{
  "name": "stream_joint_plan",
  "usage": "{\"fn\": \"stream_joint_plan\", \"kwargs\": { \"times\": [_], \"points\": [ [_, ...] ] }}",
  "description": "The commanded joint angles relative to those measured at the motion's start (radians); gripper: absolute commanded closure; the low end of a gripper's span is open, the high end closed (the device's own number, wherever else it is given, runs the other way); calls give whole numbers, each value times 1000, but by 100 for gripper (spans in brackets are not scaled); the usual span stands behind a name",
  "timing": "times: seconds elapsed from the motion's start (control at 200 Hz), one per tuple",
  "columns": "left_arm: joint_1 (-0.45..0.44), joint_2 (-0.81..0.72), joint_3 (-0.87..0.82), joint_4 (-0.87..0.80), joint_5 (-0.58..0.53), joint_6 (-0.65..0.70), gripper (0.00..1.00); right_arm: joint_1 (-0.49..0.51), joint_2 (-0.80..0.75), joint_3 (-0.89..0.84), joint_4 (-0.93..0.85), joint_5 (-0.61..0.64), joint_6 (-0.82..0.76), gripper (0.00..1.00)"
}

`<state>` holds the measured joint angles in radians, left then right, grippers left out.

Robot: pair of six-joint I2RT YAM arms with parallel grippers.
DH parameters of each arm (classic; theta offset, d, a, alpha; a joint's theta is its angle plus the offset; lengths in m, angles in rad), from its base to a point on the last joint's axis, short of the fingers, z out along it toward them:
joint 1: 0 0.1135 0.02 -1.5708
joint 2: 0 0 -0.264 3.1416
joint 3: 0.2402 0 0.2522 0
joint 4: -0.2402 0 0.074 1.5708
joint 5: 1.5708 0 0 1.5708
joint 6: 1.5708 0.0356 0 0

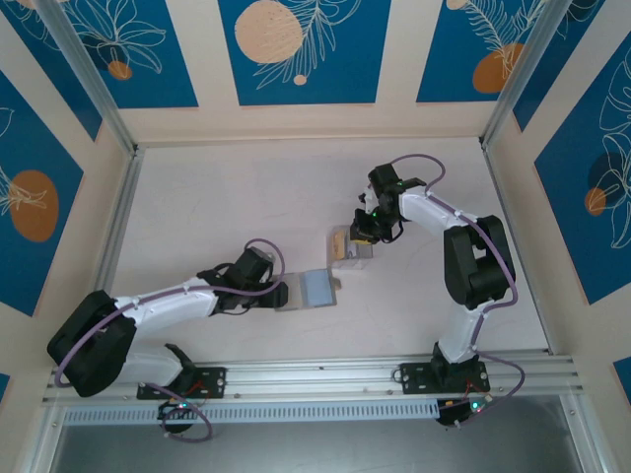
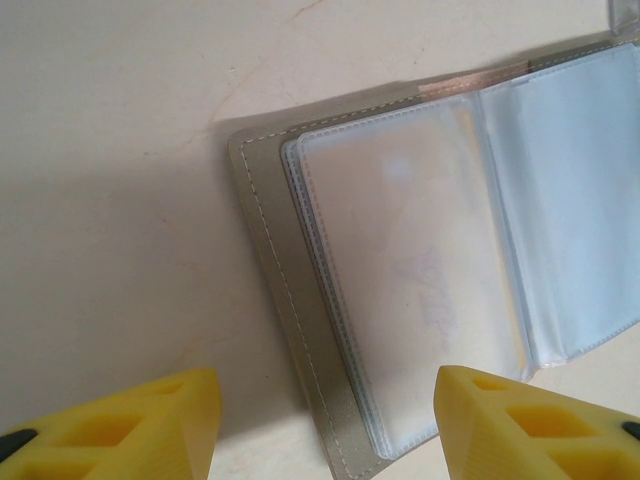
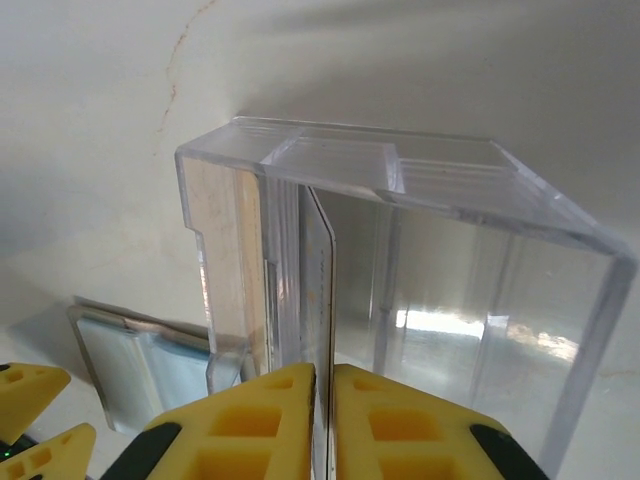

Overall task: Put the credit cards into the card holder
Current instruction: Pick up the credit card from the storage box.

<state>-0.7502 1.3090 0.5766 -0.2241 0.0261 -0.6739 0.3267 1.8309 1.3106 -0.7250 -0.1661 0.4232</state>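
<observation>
We judge this to be the pick-up step. The right gripper (image 3: pixel 322 410) has its yellow fingers pinched together on the near edge of a pale credit card (image 3: pixel 323 280). That card stands on edge inside the clear plastic box (image 3: pixel 470 260), with an orange-tan card (image 3: pixel 228 250) upright in the compartment just beside it.

As we see it, the next move calls for a straight pull clear of the box walls, then a carry to the card holder (image 2: pixel 400 290). The holder lies open on the table near the box, clear sleeves up. The left gripper (image 2: pixel 320 425) stands open, its fingers on either side of the holder's near corner. We cannot tell from this angle whether it presses the cover down. To slide in, the card will need lining up with a sleeve mouth.
</observation>
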Motion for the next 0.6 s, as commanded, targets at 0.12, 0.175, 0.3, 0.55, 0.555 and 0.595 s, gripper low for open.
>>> {"fn": "stream_joint_plan", "kwargs": {
  "times": [0.12,0.175,0.3,0.55,0.555,0.595],
  "points": [
    [4,9,3,-3,15,-1,42,-6,-50,-13,-16,-56,1,94],
    [4,10,5,-5,15,0,42,-5,-63,-15,-26,-48,-2,99],
    [5,-2,25,-25,15,8,42,-6,-82,-14,-46,-34,-10,100],
    [9,-79,98,-120,6,31,41,-30,-115,-36,-65,0,-11,100],
    [10,-80,101,-123,6,32,41,-31,-115,-37,-64,0,-11,100],
    [9,-89,123,-144,5,46,40,-37,-120,-45,-62,-1,-9,100]
  ]
}}
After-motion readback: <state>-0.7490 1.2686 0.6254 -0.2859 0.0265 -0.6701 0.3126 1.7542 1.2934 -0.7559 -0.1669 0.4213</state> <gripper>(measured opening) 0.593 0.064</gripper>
